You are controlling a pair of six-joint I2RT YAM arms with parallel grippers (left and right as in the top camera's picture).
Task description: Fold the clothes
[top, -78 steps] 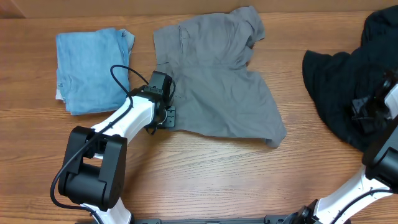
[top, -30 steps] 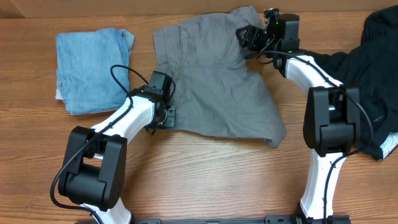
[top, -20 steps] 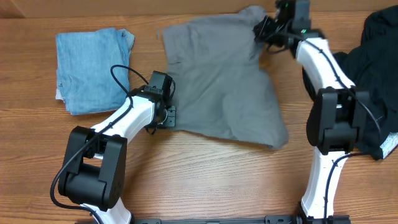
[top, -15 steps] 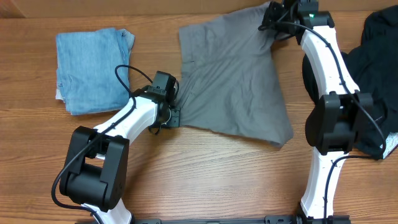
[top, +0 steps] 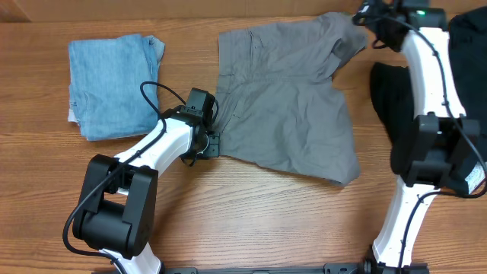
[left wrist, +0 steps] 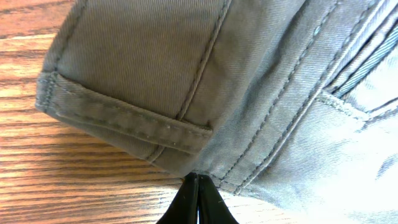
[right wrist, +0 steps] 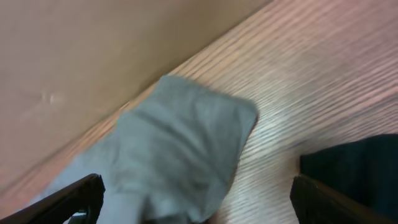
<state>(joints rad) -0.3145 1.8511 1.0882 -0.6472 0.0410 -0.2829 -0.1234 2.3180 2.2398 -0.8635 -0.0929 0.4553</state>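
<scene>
Grey shorts (top: 285, 99) lie spread flat in the middle of the table. My left gripper (top: 212, 145) sits at their lower left corner. In the left wrist view its fingertips (left wrist: 198, 184) are pressed together at the very edge of the stitched hem (left wrist: 124, 118). My right gripper (top: 365, 15) hovers at the far edge, just past the shorts' upper right corner (top: 342, 34). It stands open (right wrist: 199, 208), with that grey corner (right wrist: 180, 149) lying loose on the wood beneath and nothing between the fingers.
A folded light-blue garment (top: 114, 84) lies at the far left. A heap of black clothes (top: 399, 106) fills the right side, and its edge (right wrist: 354, 165) shows in the right wrist view. A brown back wall (right wrist: 93, 50) borders the table.
The right gripper dragged the shorts' upper right corner to the right, then let go and opened. The shorts slid right and flattened. The left gripper shifted slightly right with them.
</scene>
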